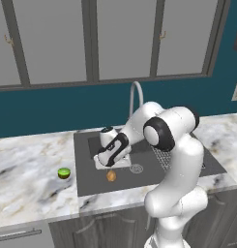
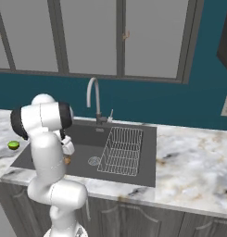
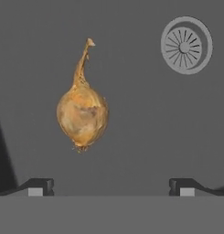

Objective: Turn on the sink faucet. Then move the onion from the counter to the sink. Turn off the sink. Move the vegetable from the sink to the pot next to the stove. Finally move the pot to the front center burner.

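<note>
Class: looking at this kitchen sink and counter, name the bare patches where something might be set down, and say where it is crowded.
Free: counter right of the sink; counter left of the lime; basin floor behind the onion. Crowded: the wire rack fills the sink's right half, and the open claw hangs over the onion near the drain.

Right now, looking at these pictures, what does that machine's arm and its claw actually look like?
The arm is made of smooth, glossy white rounded segments, with dark, nearly black rings at the joints. Its wrist is white with black trim. The gripper ends in two small dark fingertips with pale grey pads. No loose cables or markings show.
</note>
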Controlling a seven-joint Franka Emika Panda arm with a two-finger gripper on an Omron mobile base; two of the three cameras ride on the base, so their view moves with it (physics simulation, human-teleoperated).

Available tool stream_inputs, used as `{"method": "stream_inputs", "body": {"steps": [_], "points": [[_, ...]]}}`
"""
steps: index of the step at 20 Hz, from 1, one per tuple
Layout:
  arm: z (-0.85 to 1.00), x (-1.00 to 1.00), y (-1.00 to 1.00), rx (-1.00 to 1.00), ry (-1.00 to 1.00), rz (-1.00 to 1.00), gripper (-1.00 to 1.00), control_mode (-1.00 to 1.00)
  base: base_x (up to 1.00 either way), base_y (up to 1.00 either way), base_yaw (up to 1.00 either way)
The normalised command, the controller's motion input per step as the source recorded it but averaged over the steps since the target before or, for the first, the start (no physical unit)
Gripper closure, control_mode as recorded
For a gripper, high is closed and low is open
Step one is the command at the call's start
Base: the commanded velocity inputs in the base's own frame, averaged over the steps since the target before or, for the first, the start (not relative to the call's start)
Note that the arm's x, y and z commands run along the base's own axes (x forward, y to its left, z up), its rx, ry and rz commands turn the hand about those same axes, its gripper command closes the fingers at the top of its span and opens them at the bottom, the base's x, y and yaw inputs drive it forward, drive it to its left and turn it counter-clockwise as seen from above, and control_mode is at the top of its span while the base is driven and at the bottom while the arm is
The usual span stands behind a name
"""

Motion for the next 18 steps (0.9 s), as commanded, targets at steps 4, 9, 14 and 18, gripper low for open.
{"method": "stream_inputs", "body": {"steps": [4,9,14,18], "points": [[-0.41,0.44,0.1,-0.02,0.0,-0.02,-1.0,-1.0,0.0,0.0,0.0],[-0.42,0.44,0.05,-0.02,0.0,0.0,-1.0,-1.0,0.0,0.0,0.0],[-0.34,0.39,0.13,-0.02,0.0,0.0,-1.0,-1.0,0.0,0.0,0.0],[-0.24,0.02,0.11,0.0,0.0,0.0,-1.0,-1.0,0.0,0.0,0.0]]}}
